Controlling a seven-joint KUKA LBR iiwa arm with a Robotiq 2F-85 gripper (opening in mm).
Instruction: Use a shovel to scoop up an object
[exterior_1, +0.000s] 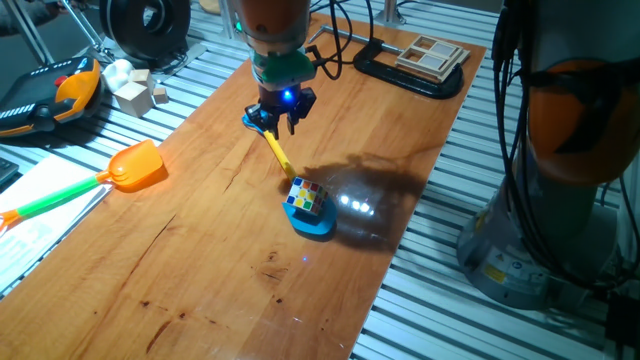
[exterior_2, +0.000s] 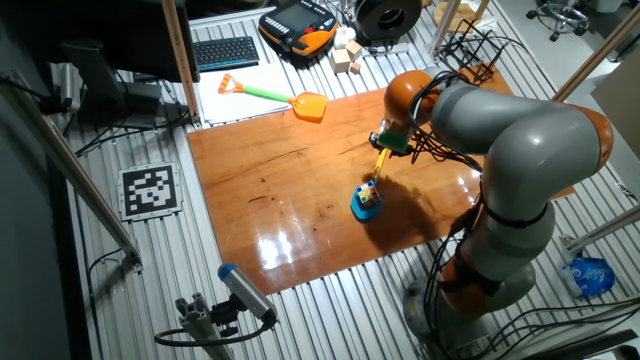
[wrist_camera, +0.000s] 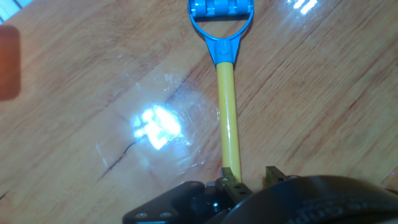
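The shovel (exterior_1: 279, 156) lies across the middle of the wooden table (exterior_1: 200, 270), its blue blade (exterior_1: 318, 226) towards the front. The multicoloured cube (exterior_1: 306, 198) sits on the blade. My gripper (exterior_1: 283, 118) is at the handle end, fingers above the yellow shaft near the blue D loop (exterior_1: 256, 118), and is part open. In the hand view the loop (wrist_camera: 221, 15) is at the top and the shaft (wrist_camera: 226, 112) runs down to my gripper (wrist_camera: 252, 178); blade and cube are hidden there. The other fixed view shows the gripper (exterior_2: 386, 143), shaft (exterior_2: 378, 163) and cube (exterior_2: 369, 194).
An orange scoop with a green handle (exterior_1: 135, 168) lies at the table's left edge. Pale wooden blocks (exterior_1: 135, 92) and a teach pendant (exterior_1: 55, 100) lie beyond it. A black clamp with a wooden board (exterior_1: 425, 60) sits at the far corner. The arm's base (exterior_1: 570, 150) stands to the right.
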